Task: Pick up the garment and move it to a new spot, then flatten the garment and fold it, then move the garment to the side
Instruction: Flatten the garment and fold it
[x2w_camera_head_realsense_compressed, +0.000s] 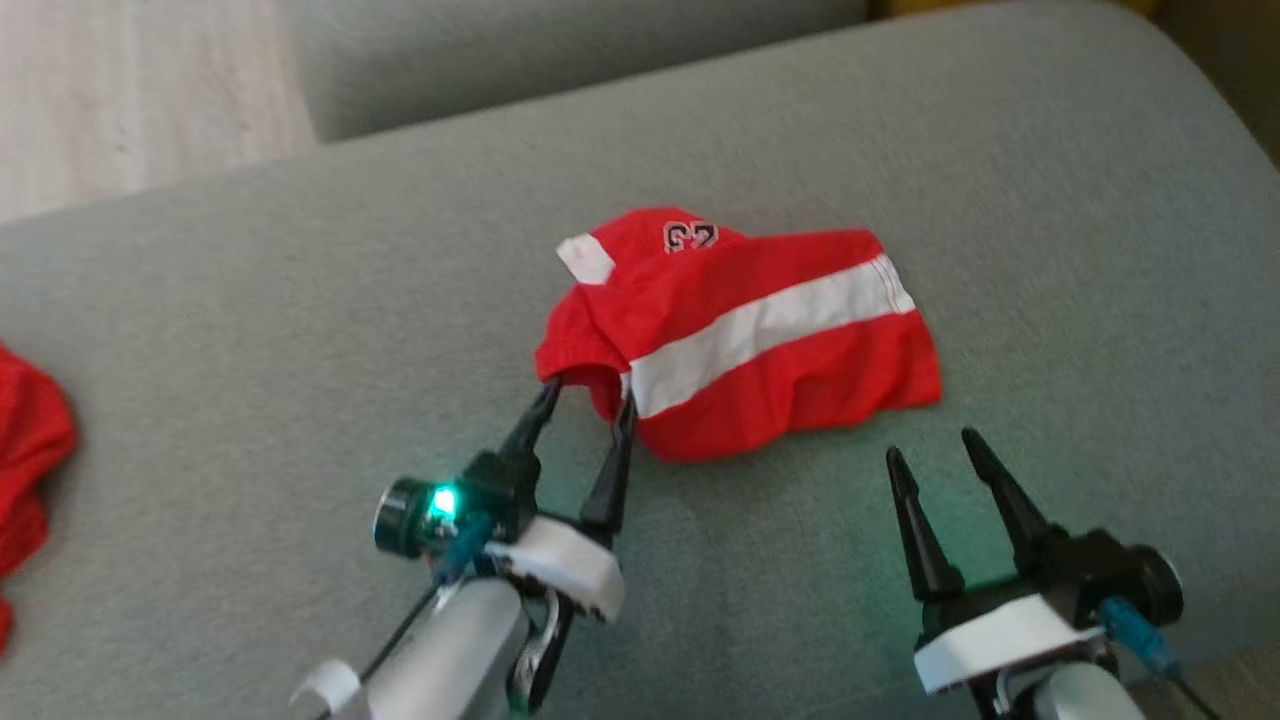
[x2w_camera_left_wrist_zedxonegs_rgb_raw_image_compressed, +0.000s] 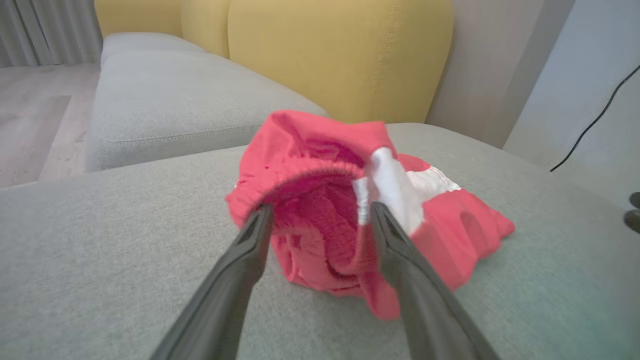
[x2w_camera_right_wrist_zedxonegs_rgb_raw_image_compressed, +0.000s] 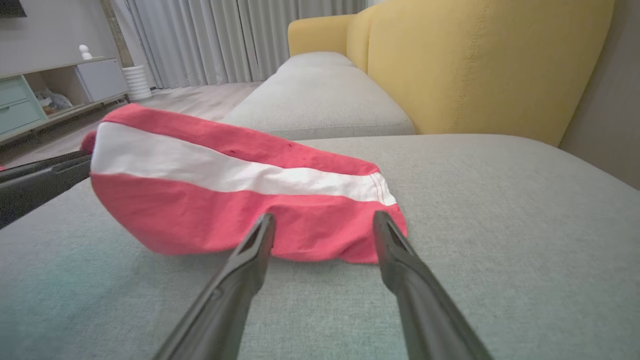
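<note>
A grey sofa seat (x2w_camera_head_realsense_compressed: 300, 300) takes up most of the scene, with a second grey seat section beyond it and a yellow back cushion (x2w_camera_left_wrist_zedxonegs_rgb_raw_image_compressed: 340, 55) rising behind. Pale wood floor (x2w_camera_head_realsense_compressed: 130, 90) shows at the far left in the head view.

The red shorts (x2w_camera_head_realsense_compressed: 770, 340) lie near the middle of the seat, loosely crumpled. A broad white stripe runs across them and a small number print sits near the far edge. Their left end is bunched and folded over at the waistband. Well apart, at the left edge of the head view, lies another red cloth (x2w_camera_head_realsense_compressed: 25, 460).

The left gripper (x2w_camera_head_realsense_compressed: 589, 395) is at that bunched end, fingers wide, one tip on each side of the waistband fold and nothing clamped between them. The right gripper (x2w_camera_head_realsense_compressed: 931, 445) sits lower right, fingers wide too, tips just short of the near hem – holding nothing
</note>
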